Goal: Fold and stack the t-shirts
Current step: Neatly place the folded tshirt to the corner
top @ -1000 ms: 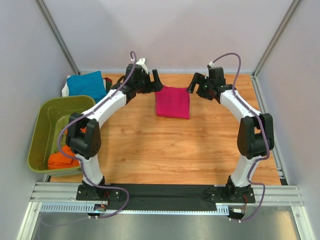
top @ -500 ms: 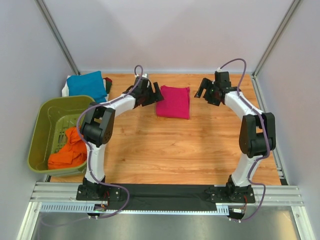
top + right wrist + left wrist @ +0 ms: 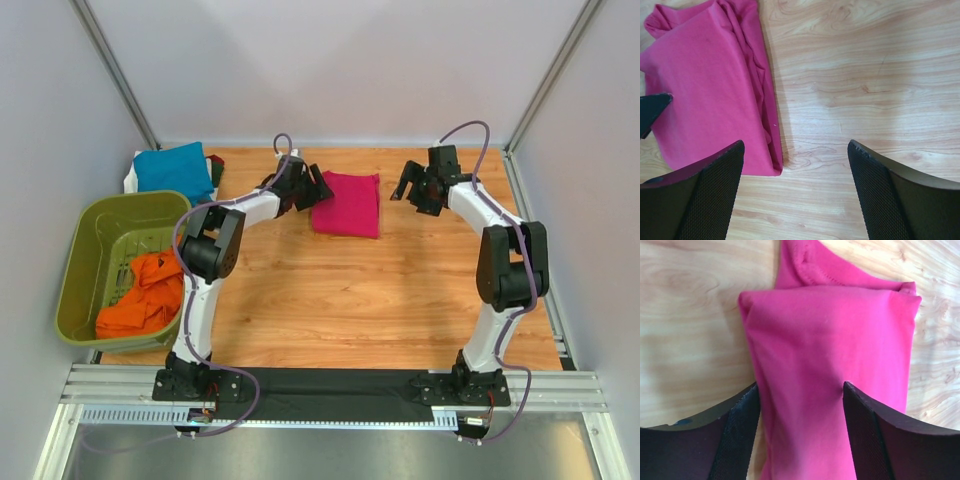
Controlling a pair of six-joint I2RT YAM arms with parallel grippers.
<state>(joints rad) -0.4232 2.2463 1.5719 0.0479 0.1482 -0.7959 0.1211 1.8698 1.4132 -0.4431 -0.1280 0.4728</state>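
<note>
Grained wooden table [image 3: 350, 290] bears soft, folded magenta t-shirt [image 3: 346, 204].

I'm driving a lab robot cell: plain grey panels [image 3: 350, 70] set in aluminium posts [image 3: 115, 72] wall in my wooden tabletop [image 3: 340, 300]. At 6 o'clock, a slotted metal rail [image 3: 110, 385] carries the left arm [image 3: 192, 315] and right arm [image 3: 490, 335].

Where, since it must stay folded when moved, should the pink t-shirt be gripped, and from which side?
Probably its left edge, coming in low from the left. The pink t-shirt lies flat, and the left gripper has open fingers straddling that edge. The right edge shows loose stacked layers, so a pinch there may miss some.
</note>
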